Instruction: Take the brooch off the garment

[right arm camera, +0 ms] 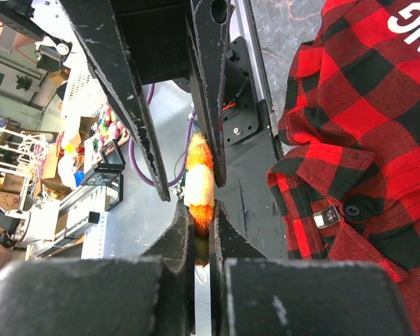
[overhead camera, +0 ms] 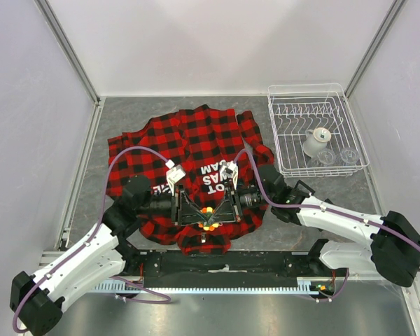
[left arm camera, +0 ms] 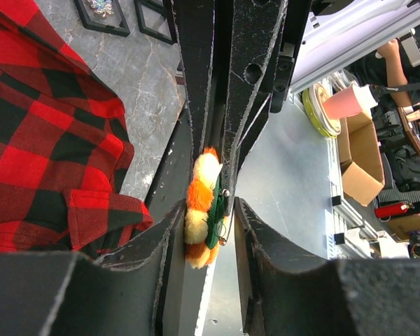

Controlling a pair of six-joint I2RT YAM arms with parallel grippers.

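Note:
The red-and-black plaid garment [overhead camera: 196, 136] lies spread flat on the grey table, its white lettering facing up. The small fluffy orange, yellow and green brooch [overhead camera: 208, 210] hangs above the shirt's near hem, where both arms meet. My right gripper [right arm camera: 201, 208] is shut on the brooch [right arm camera: 199, 183], pinching its lower part. My left gripper [left arm camera: 210, 208] comes from the other side. Its fingers [left arm camera: 255, 231] flank the brooch [left arm camera: 201, 210], with a gap on the pin side. No fabric touches the brooch in either wrist view; the garment [left arm camera: 42, 140] [right arm camera: 364, 105] lies off to the side.
A white wire dish rack [overhead camera: 274, 98] stands at the back right, holding a white lidded jug [overhead camera: 315, 141] and clear glasses. A black rail [overhead camera: 224, 262] runs along the table's near edge under the grippers. Walls close in the table left, right and behind.

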